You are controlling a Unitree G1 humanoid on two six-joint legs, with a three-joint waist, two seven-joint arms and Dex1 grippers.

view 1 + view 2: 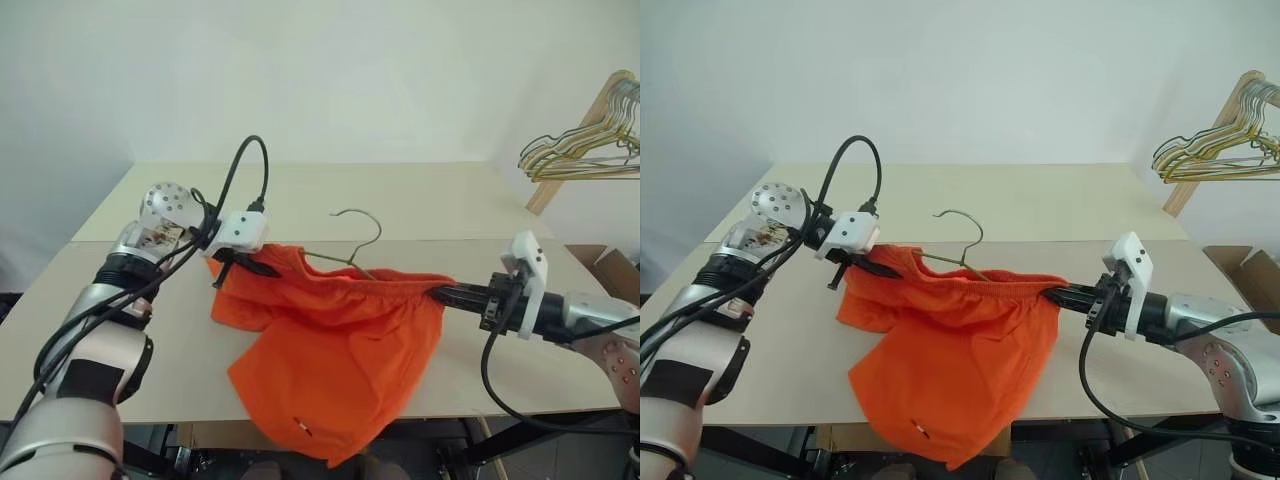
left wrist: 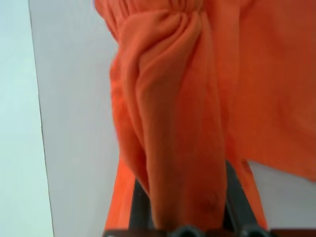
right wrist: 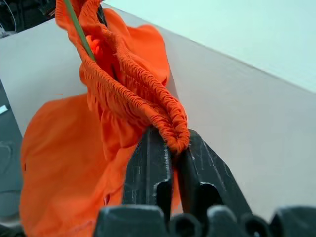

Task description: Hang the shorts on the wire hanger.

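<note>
Shorts [image 1: 335, 350] are held up over the table [image 1: 420, 200], stretched by the waistband between both grippers; bright orange, soft, waistband gathered and pulled nearly level, legs sagging in folds with the lower hem draped past the near table edge. A small white tag [image 1: 296, 424] is seen low on the fabric. Left gripper [image 1: 240, 262] is clamped shut on the left end of the waistband; in the left wrist view a thick fold of orange cloth is seen between its fingers [image 2: 139, 207]. Right gripper [image 1: 447, 293] is pinched on the right end of the waistband; in the right wrist view the elastic is seen bunched between the fingers [image 3: 148, 173], with only a narrow gap left. Hanger [image 1: 357, 240] is seen behind the waistband, hook up and curved above the cloth, parts of both thin olive wire arms running into the shorts; the rest of its body is hidden by fabric, so how far it is threaded cannot be told. A bunch of pale hangers [image 1: 580, 150] on a wooden rack [image 1: 590, 120] is set at the far right, well apart. A cardboard box [image 1: 610, 268] is seen by the right table edge. Wrist cables are looped over both arms, clear of the shorts.
</note>
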